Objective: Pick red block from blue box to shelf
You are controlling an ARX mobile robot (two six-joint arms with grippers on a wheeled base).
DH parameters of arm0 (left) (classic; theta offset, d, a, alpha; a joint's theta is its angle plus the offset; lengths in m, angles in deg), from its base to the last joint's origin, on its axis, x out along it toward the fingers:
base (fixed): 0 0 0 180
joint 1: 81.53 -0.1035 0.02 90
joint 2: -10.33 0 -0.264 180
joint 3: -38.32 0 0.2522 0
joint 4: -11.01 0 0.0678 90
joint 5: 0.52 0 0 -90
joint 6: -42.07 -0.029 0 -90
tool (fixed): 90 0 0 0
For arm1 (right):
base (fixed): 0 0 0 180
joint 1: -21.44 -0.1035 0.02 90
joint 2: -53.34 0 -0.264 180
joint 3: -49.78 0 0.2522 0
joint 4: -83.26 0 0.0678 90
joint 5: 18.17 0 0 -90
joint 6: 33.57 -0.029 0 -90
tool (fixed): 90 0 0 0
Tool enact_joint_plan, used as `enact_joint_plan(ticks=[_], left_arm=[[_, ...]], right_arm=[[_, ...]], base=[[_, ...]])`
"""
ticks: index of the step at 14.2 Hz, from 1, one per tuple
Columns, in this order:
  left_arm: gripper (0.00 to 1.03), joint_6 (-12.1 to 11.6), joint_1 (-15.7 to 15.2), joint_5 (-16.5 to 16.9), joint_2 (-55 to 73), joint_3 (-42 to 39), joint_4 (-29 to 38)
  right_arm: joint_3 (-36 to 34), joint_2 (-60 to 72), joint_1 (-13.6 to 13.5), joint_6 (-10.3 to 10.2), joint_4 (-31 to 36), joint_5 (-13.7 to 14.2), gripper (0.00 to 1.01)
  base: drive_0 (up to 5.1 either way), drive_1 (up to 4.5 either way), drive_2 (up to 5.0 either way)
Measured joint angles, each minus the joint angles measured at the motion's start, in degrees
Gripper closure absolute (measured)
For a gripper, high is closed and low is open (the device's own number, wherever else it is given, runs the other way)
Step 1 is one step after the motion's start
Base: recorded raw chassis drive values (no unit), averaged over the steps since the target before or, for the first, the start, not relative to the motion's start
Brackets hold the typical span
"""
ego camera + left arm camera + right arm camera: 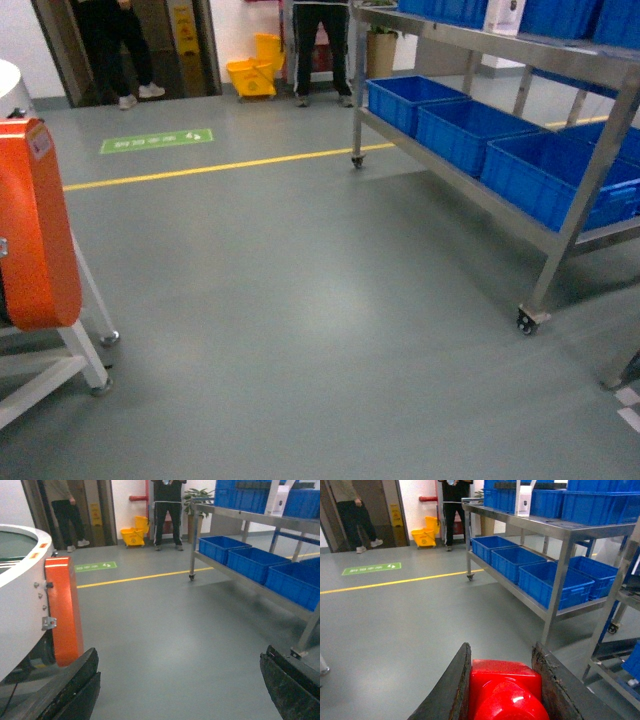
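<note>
Fingers of the right gripper (502,685) close against both sides of the red block (505,690), which sits clamped between them at the bottom of the right wrist view, its round stud facing the camera and catching a small glint of light. The left gripper (180,690) is spread wide, its two dark fingers (75,690) at opposite lower corners of the left wrist view with only bare grey floor (300,300) between them, holding nothing. Neither gripper shows in the head view. The shelf (590,170) stands on caster wheels at the right side of the head view, well apart from the robot, a silver steel rack with square posts; in the right wrist view it lies ahead and to the right of the held block. Dark blue crates (455,130) sit in a row on its lower tier, and more crates line the upper tier beside a small white box (524,500). At the left, an orange panel (35,225) is fixed to a white frame on small wheels. A yellow line (220,165) runs across the floor, with a green floor sticker (157,140) beyond it. Farther back stand a yellow mop bucket (255,75) and two people (322,45) seen from the legs up, one of them in a doorway.
</note>
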Motion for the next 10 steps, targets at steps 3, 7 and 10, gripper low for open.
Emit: enact_joint_plan(ticks=[3, 7, 10], left_arm=[[0.05, 0.0, 0.0, 0.0, 0.0, 0.0, 0.0], [0.05, 0.0, 0.0, 0.0, 0.0, 0.0, 0.0], [0.05, 0.0, 0.0, 0.0, 0.0, 0.0, 0.0]], right_arm=[[0.0, 0.0, 0.0, 0.0, 0.0, 0.0, 0.72], [0.0, 0.0, 0.0, 0.0, 0.0, 0.0, 0.72], [0.0, 0.0, 0.0, 0.0, 0.0, 0.0, 0.72]], base=[[-1.5, -1.48, -1.5], [-1.5, -1.50, -1.5], [-1.5, -1.53, -1.5]])
